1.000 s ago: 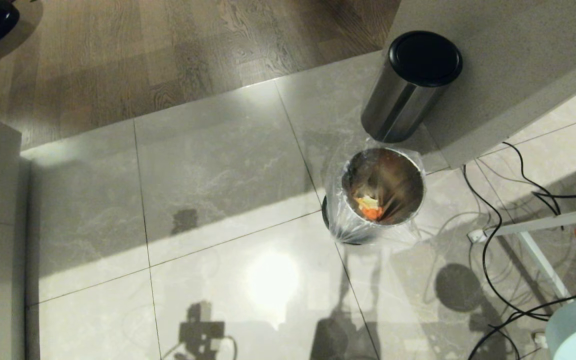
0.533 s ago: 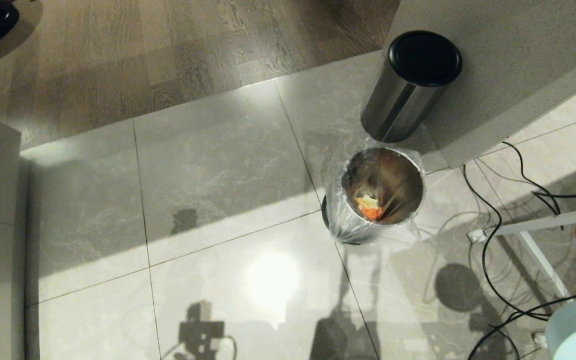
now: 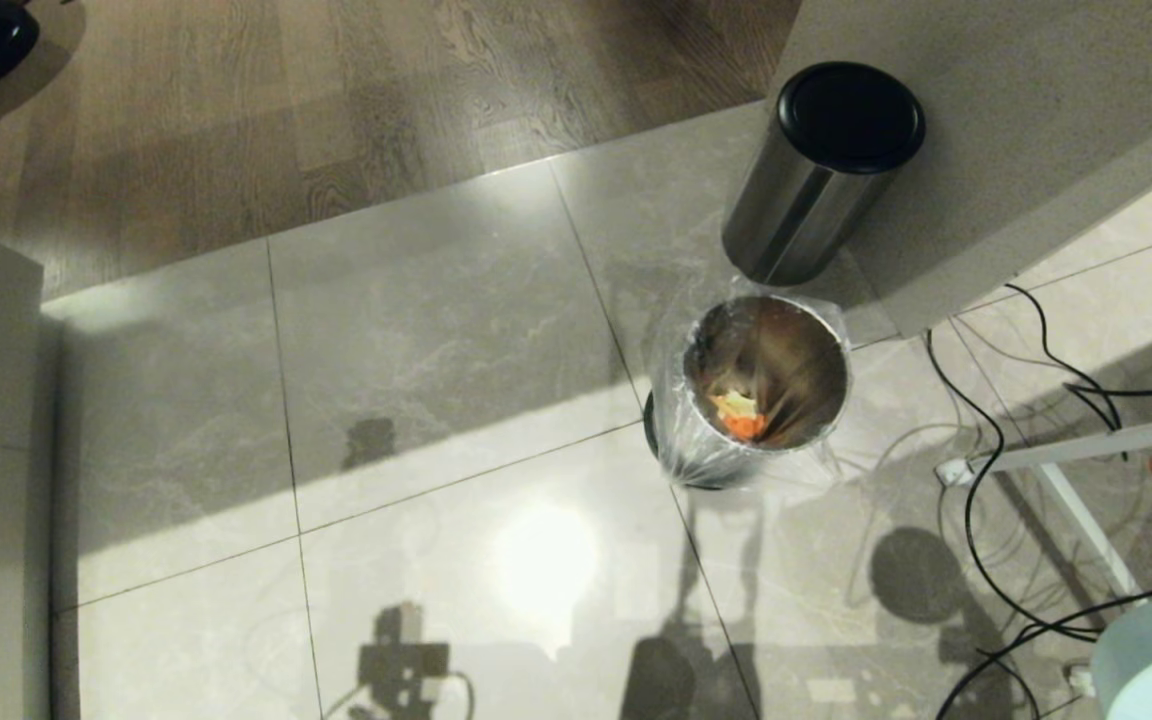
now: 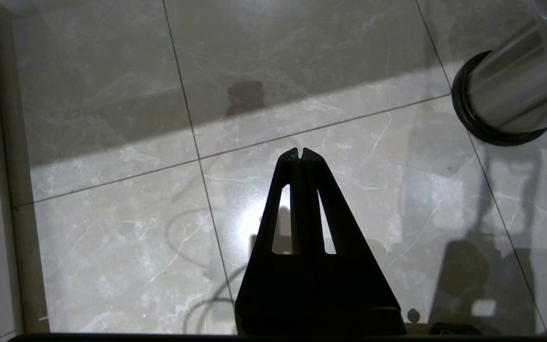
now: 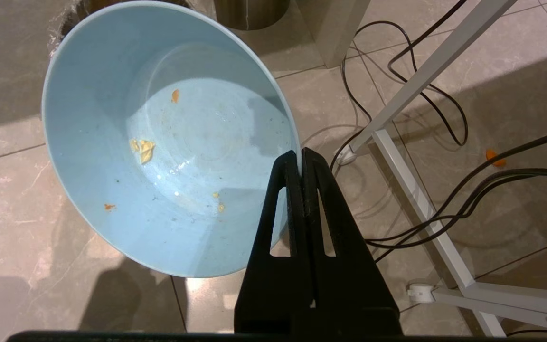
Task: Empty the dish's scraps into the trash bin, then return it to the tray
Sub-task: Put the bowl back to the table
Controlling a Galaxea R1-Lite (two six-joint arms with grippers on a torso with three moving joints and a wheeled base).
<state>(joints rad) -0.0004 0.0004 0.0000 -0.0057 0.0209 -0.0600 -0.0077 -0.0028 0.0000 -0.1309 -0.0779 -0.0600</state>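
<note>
While left claw (image 4: pixel 300 151) idles, right claw (image 5: pixel 301 153) pinches dish (image 5: pixel 159 142) rim

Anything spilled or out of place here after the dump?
One orange scrap lies on the floor tiles among the cables by the white frame, outside the trash bin. A few crumbs cling inside the bowl, which the right gripper pinches at its rim.
</note>
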